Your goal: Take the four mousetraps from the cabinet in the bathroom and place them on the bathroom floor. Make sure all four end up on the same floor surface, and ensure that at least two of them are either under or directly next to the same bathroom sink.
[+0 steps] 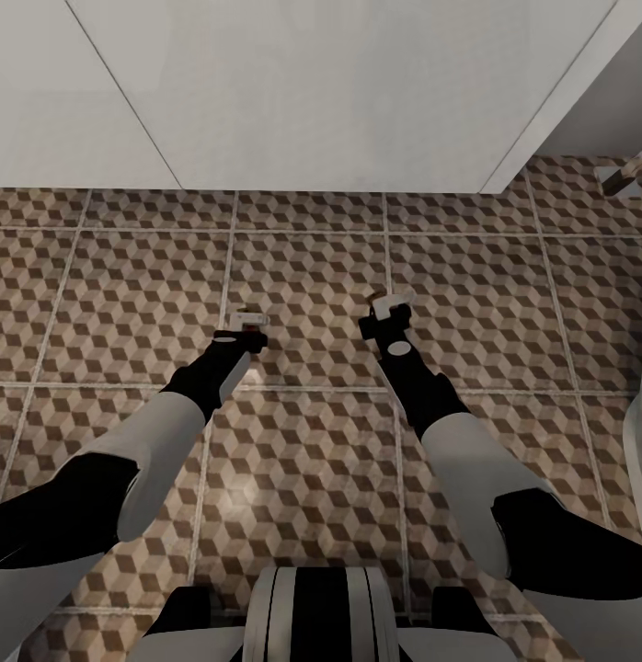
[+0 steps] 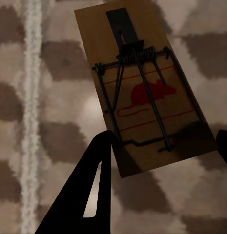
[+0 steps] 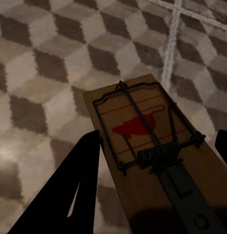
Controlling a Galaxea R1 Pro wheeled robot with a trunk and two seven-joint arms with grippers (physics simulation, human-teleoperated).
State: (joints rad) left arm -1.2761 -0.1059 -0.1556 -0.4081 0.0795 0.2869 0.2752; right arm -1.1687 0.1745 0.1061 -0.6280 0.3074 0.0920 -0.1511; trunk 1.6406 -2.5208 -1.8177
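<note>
Each of my grippers holds a mousetrap low over the bathroom floor (image 1: 303, 267), with its brown, beige and white cube-pattern tiles. My left gripper (image 2: 163, 144) is shut on the near end of a mousetrap (image 2: 142, 83), a wooden board with a red mouse print and dark wire; its black fingers (image 2: 96, 170) press the board's edges. My right gripper (image 3: 157, 141) is shut on a second mousetrap (image 3: 147, 146) in the same way. In the head view the left gripper (image 1: 246, 324) and right gripper (image 1: 387, 308) reach forward side by side above the tiles. The cabinet and the other mousetraps are out of view.
A white panelled unit (image 1: 312, 92) rises straight ahead, meeting the floor in a line across the view. A small brown and white object (image 1: 626, 175) sits at the far right. A white curved edge (image 1: 641, 441) borders the right side. My base (image 1: 312, 611) is below.
</note>
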